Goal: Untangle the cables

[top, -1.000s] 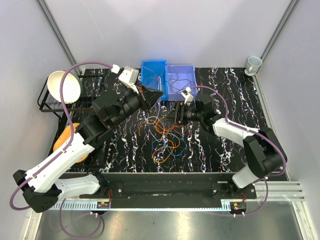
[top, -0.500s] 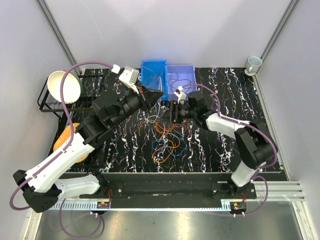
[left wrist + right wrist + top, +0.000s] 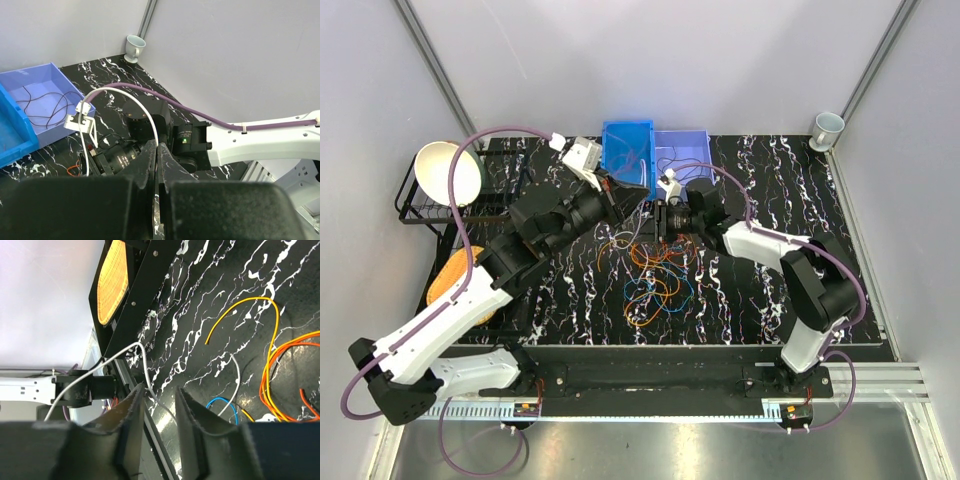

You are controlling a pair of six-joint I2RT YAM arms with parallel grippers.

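Left gripper [image 3: 158, 150]: fingers pressed together, pinching a white cable [image 3: 150, 116] lifted off the marbled black table [image 3: 740, 290]. Right gripper [image 3: 157, 392]: jaws apart by a narrow gap, the same white cable threading through it, not yet clamped. Both tools close together above the far edge of the cables [image 3: 655, 272], mostly orange loops with some blue, red and yellow, heaped mid-table. Behind, a blue bin [image 3: 625, 142]; just beside it, a lavender bin [image 3: 30, 89] with one dark cable [image 3: 49, 102] inside. Green sticker [image 3: 184, 136] on the right wrist: print too small to read.
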